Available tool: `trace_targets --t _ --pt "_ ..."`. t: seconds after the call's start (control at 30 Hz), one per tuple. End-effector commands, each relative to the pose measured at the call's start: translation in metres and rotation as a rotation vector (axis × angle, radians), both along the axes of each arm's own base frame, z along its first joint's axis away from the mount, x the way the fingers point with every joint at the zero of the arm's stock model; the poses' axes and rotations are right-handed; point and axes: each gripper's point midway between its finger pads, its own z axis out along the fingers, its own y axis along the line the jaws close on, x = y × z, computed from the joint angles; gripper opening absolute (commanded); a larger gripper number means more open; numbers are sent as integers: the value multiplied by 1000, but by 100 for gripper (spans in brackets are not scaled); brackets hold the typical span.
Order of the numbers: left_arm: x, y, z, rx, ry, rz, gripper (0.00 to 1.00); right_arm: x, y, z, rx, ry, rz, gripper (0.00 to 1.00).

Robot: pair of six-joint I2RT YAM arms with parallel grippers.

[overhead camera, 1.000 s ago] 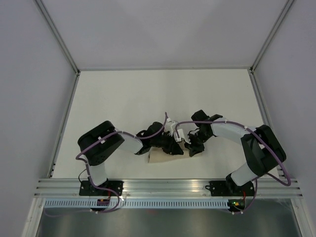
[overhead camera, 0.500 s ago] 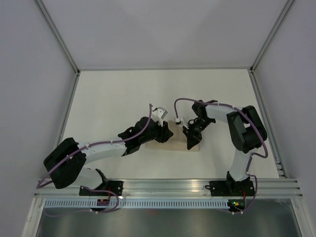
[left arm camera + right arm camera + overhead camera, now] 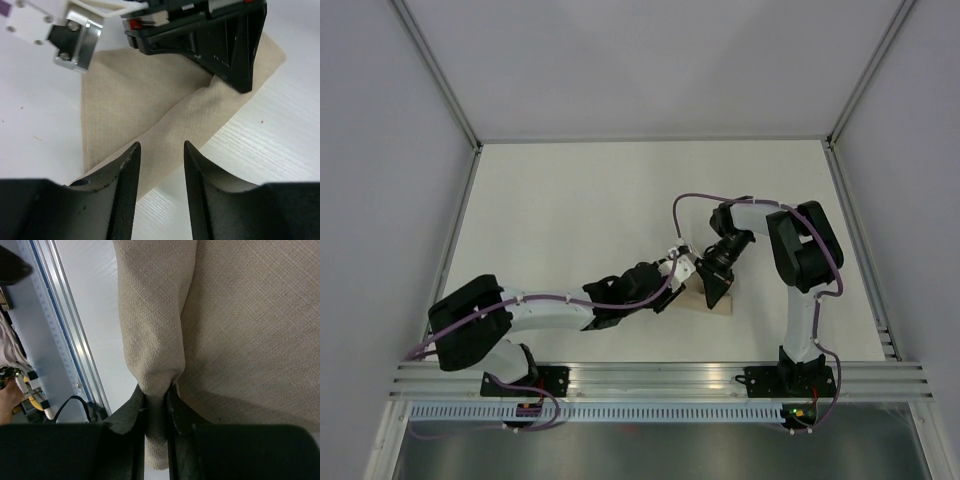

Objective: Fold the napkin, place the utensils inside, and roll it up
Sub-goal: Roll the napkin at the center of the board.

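Note:
The tan napkin (image 3: 723,301) lies bunched on the white table between my two grippers. In the right wrist view my right gripper (image 3: 156,392) is shut on a raised fold of the napkin (image 3: 240,315), and the cloth hangs out below the fingertips. My left gripper (image 3: 161,150) is open over the near edge of the napkin (image 3: 140,100), with nothing between its fingers. The right gripper (image 3: 230,55) appears there as a black body pressing the cloth's crease. From above, the left gripper (image 3: 682,287) and right gripper (image 3: 712,290) are close together. The utensils are out of view.
An aluminium rail (image 3: 660,375) runs along the table's near edge and also shows in the right wrist view as the rail (image 3: 65,340). Grey walls close in the table on three sides. Purple cables (image 3: 695,198) loop off both arms.
The left jaws have spread apart and let go of the cloth. The napkin is still in the right gripper. The left arm has lifted a little away from it.

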Motion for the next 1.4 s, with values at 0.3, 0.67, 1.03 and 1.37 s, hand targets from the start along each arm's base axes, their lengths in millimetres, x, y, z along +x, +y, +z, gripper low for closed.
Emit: trace_targets --t 0.3,0.67,1.03,1.37 --pt "28 -15 -16 236 -209 -44 47 29 -35 -29 -210 -161 52 31" --pt "41 -15 -36 153 -66 -12 42 47 -30 -2 -160 -248 -35 49" --pt "37 -15 -62 120 55 15 40 89 -27 42 -103 -498 -195 56" --pt "39 -12 -75 42 203 17 38 88 -18 70 42 -882 -71 51"
